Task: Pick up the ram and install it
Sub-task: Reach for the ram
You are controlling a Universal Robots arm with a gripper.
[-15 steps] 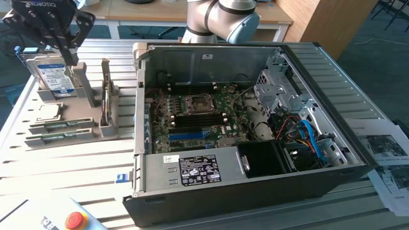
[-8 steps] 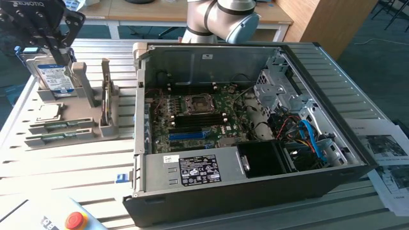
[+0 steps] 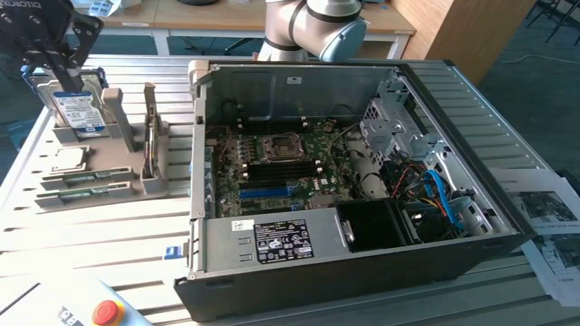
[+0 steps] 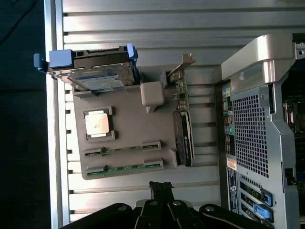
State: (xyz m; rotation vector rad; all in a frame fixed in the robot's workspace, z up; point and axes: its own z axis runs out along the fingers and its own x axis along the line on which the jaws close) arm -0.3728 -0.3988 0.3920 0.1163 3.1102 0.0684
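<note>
Two ram sticks, long thin green boards, lie edge-up in the front slots of a grey holder [image 3: 122, 178]; one ram stick [image 3: 80, 178] [image 4: 125, 149] sits behind the other [image 3: 75, 197] [image 4: 125, 168]. My gripper [image 3: 62, 73] [image 4: 161, 186] hangs above the holder's back end, over the hard drive, well above and apart from the sticks. Its black fingers are shut together with nothing between them.
A silver-and-blue hard drive [image 3: 77, 109] and a square processor [image 3: 70, 157] also sit in the holder, along with an upright card [image 3: 149, 146]. The open computer case [image 3: 507, 238] with its motherboard [image 3: 272, 170] fills the exterior view's right. A red stop button [image 3: 107, 312] is in front.
</note>
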